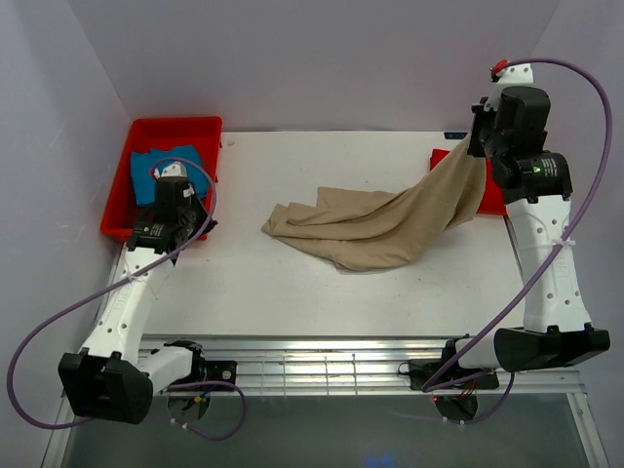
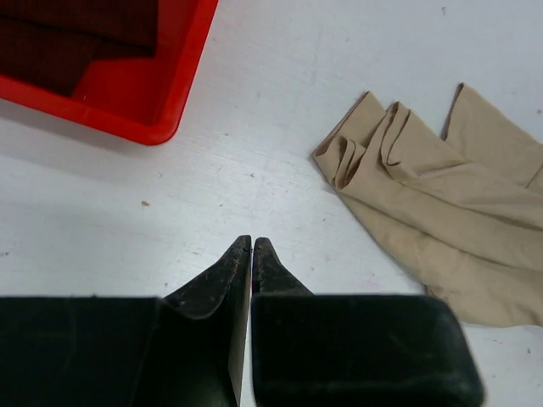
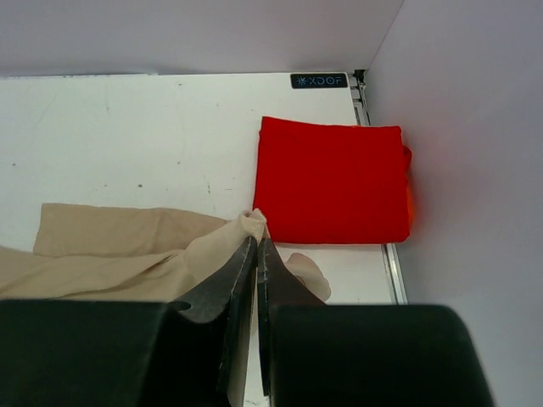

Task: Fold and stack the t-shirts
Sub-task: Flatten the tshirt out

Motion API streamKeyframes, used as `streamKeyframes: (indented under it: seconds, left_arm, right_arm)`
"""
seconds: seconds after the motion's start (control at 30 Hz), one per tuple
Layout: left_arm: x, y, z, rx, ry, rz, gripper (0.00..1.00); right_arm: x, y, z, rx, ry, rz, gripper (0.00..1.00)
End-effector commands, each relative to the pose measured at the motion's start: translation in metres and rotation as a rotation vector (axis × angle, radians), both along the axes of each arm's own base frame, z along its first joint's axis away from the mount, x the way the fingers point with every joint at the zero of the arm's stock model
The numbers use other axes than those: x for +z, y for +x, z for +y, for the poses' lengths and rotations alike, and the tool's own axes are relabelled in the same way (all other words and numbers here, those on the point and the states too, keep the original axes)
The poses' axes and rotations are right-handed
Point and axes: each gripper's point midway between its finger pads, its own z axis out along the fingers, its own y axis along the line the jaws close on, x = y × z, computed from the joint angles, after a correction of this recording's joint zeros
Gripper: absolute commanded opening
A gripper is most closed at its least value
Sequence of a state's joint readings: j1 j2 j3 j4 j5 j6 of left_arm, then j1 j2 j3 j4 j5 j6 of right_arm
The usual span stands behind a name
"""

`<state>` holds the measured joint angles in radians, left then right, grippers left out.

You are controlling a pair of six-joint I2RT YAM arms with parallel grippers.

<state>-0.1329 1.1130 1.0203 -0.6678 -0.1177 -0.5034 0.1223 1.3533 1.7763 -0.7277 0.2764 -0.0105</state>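
The tan-beige t-shirt (image 1: 375, 226) lies crumpled across the table's middle, one end lifted up to the right. My right gripper (image 1: 480, 146) is shut on that raised end; its jaws (image 3: 256, 244) pinch the cloth (image 3: 252, 222) above the table. The bright red t-shirt (image 3: 331, 180) lies folded at the far right edge, partly hidden by cloth and arm in the top view (image 1: 490, 198). The blue t-shirt (image 1: 161, 168) lies in the red tray (image 1: 175, 129). My left gripper (image 2: 252, 244) is shut and empty above bare table, left of the tan shirt's end (image 2: 399, 161).
The red plastic tray's corner (image 2: 161, 102) sits at the far left of the left wrist view. White walls enclose the table on three sides. A metal rail (image 1: 331, 361) runs along the near edge.
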Motion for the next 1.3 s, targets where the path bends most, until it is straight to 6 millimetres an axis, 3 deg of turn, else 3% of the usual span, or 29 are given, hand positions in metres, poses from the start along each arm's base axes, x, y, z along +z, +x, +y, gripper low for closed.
streamKeyframes:
  seconds: [0.0,0.1,0.13,0.27,0.3,0.33,0.37,0.4,0.47,0.5,0.53,0.6,0.73,0.93,1.27]
  left_arm:
    - [0.046,0.016,-0.011,-0.028,-0.063,-0.146,0.16]
    - [0.034,0.032,-0.023,-0.053,-0.113,-0.105,0.23]
    - [0.028,0.037,-0.029,-0.064,-0.140,-0.097,0.31]
    - [-0.006,0.064,-0.083,-0.155,-0.263,-0.086,0.51]
    - [-0.006,0.066,-0.106,-0.198,-0.261,-0.083,0.54]
    - [-0.011,0.074,-0.114,-0.191,-0.235,-0.080,0.55]
    - [-0.035,0.082,-0.129,-0.212,-0.215,-0.021,0.56]
    - [-0.028,0.091,-0.150,-0.244,-0.204,-0.039,0.56]
    - [-0.042,0.105,-0.163,-0.253,-0.162,-0.018,0.56]
    - [-0.065,0.110,-0.171,-0.258,-0.135,0.027,0.55]
    - [-0.062,0.120,-0.176,-0.256,-0.128,0.016,0.55]
    - [-0.079,0.127,-0.177,-0.245,-0.088,0.043,0.54]
    - [-0.087,0.137,-0.179,-0.254,-0.053,0.037,0.54]
    - [-0.104,0.132,-0.180,-0.258,-0.047,0.075,0.52]
    - [-0.123,0.119,-0.197,-0.292,-0.041,0.113,0.49]
  right_arm:
    - [0.044,-0.002,0.000,0.010,0.025,-0.141,0.08]
    - [0.039,0.002,0.002,0.017,0.026,-0.128,0.08]
    - [0.030,0.005,0.005,0.016,0.048,-0.110,0.08]
    - [0.004,0.009,0.011,0.035,0.075,-0.069,0.08]
    - [0.001,0.008,0.012,0.038,0.077,-0.066,0.08]
    - [-0.009,0.009,0.012,0.036,0.078,-0.046,0.08]
    - [-0.011,0.009,0.012,0.036,0.082,-0.045,0.08]
    - [-0.013,0.009,0.013,0.040,0.086,-0.042,0.08]
    - [-0.018,0.010,0.015,0.045,0.092,-0.032,0.08]
    - [-0.020,0.010,0.015,0.047,0.094,-0.027,0.08]
    - [-0.019,0.010,0.016,0.050,0.097,-0.030,0.08]
    - [-0.023,0.009,0.017,0.052,0.098,-0.023,0.08]
    - [-0.030,0.012,0.018,0.059,0.097,-0.005,0.08]
    - [-0.038,0.016,0.018,0.059,0.094,0.012,0.08]
    - [-0.044,0.019,0.018,0.053,0.092,0.031,0.08]
